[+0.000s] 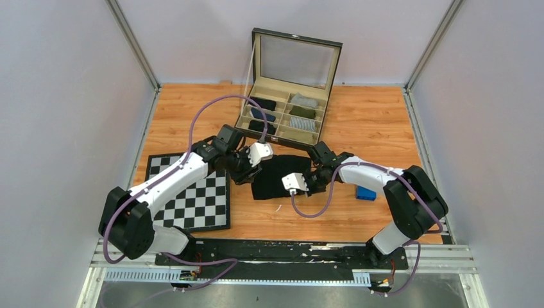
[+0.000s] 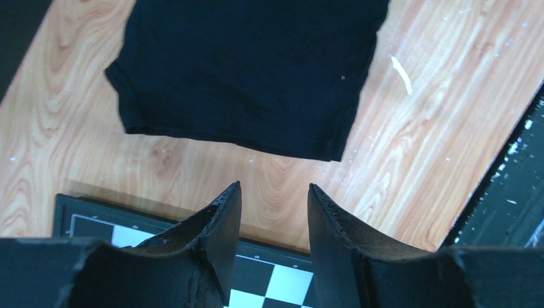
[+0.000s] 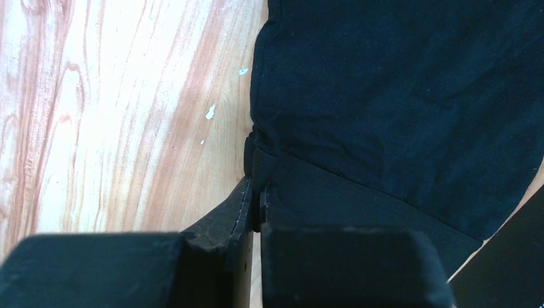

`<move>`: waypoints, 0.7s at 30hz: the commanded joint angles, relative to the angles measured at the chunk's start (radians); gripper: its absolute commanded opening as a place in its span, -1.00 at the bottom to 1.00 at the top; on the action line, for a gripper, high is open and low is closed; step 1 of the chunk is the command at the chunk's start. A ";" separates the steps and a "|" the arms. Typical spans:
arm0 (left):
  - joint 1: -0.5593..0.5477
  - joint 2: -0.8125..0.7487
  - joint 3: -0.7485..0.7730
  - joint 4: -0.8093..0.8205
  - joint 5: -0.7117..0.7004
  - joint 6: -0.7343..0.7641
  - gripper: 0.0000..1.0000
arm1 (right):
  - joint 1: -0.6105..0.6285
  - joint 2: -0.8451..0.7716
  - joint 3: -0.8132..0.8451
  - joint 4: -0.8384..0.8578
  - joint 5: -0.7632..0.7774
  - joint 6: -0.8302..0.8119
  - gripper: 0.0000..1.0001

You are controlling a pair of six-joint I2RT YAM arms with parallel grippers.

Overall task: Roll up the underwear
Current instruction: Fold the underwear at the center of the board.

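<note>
The left arm (image 1: 170, 181) and right arm (image 1: 375, 176) are both white tubes with chunky black joints. A purple cable (image 1: 195, 122) loops along each one. Near each wrist sits a small white box (image 1: 261, 153). The left gripper (image 2: 274, 187) and right gripper (image 3: 256, 192) have matte black wedge fingers (image 2: 215, 240), scuffed at the edges.
</note>
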 commanded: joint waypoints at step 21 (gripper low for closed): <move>-0.154 0.051 -0.183 0.080 0.137 0.684 -0.12 | -0.018 0.043 0.005 -0.029 -0.088 0.222 -0.99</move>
